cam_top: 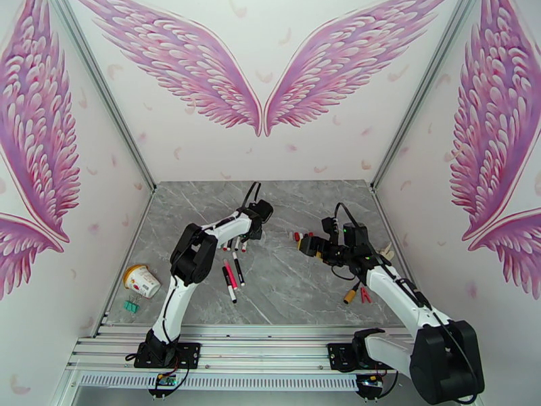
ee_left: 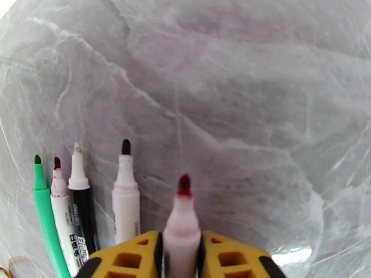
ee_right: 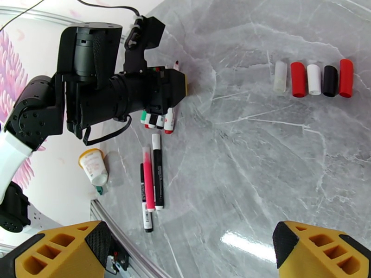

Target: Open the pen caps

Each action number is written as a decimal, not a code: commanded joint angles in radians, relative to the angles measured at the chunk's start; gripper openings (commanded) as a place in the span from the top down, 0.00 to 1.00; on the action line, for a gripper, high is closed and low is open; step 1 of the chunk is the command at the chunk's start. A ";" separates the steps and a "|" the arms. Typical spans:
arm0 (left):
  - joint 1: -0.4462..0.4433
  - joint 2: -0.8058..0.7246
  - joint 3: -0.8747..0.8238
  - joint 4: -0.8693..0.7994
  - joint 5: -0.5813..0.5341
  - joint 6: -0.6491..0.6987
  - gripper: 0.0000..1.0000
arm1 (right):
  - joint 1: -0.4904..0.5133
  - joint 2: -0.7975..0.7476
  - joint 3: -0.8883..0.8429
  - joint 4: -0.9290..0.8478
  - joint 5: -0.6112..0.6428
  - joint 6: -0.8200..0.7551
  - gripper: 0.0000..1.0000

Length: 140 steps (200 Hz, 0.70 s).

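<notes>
Nearest the arm bases, three pens were seen lying close together on the grey marble table. The right gripper was held wide apart above the table, with nothing between its fingers. Farther out, an uncapped red-tipped pen was seen between the yellow fingers of the left gripper, the pads close on both sides. The pen was actually pinched. Just beside it, four uncapped pens were laid side by side on the table. Beyond, five pen caps were set in a row: clear, red, white, black, red.
</notes>
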 commanded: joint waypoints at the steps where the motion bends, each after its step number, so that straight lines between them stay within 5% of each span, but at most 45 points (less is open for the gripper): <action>1: 0.007 0.005 0.038 -0.024 -0.021 0.012 0.66 | 0.009 -0.019 -0.010 -0.003 -0.001 0.011 0.01; 48: 0.002 -0.144 -0.052 -0.018 0.030 -0.018 0.65 | 0.030 -0.043 -0.007 -0.021 0.004 0.009 0.01; 140: 0.001 -0.636 -0.644 0.054 0.245 -0.238 0.68 | 0.140 -0.046 0.052 -0.091 0.094 -0.027 0.01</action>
